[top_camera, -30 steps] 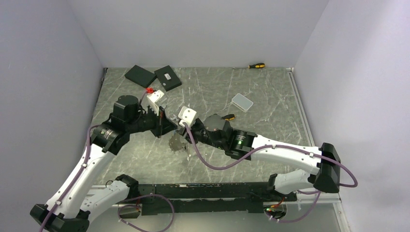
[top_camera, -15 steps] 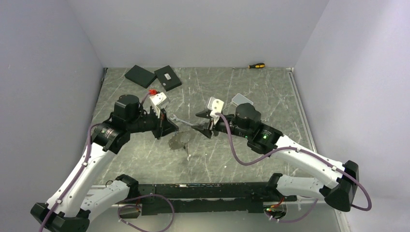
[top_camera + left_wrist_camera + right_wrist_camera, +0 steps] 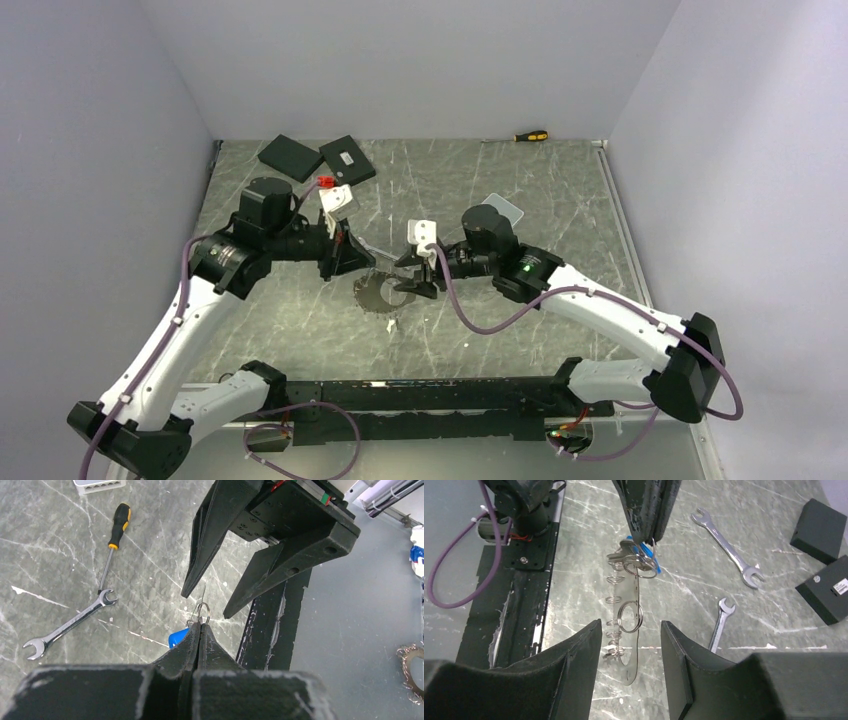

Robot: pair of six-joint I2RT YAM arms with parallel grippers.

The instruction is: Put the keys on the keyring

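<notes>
My left gripper [image 3: 355, 262] is shut on the top of the keyring [image 3: 633, 630] and holds it above the table. The keyring is a flat grey metal disc with a round hole, seen almost edge-on, carrying several small split rings, a blue tag [image 3: 652, 564] and small silver pieces. In the left wrist view my left gripper [image 3: 200, 626] shows a small ring and a bit of the blue tag at its tips. My right gripper [image 3: 629, 655] is open and empty, facing the disc, which hangs between its fingers [image 3: 574, 665] and just beyond them. Two silver spanners [image 3: 724, 547] [image 3: 720, 622] lie flat on the table, apart from both grippers.
A yellow-and-black screwdriver [image 3: 112, 535] lies beside one spanner [image 3: 70, 625]. Another screwdriver [image 3: 530, 135] lies at the back wall. Two black boxes [image 3: 290, 157] [image 3: 347, 160] sit back left, a white box [image 3: 500, 210] behind the right arm. A black rail [image 3: 430, 395] runs along the near edge.
My right gripper drew back to the right from the left gripper, then came in again lower, facing the hanging keyring. My left gripper shifted slightly back, still holding the keyring.
</notes>
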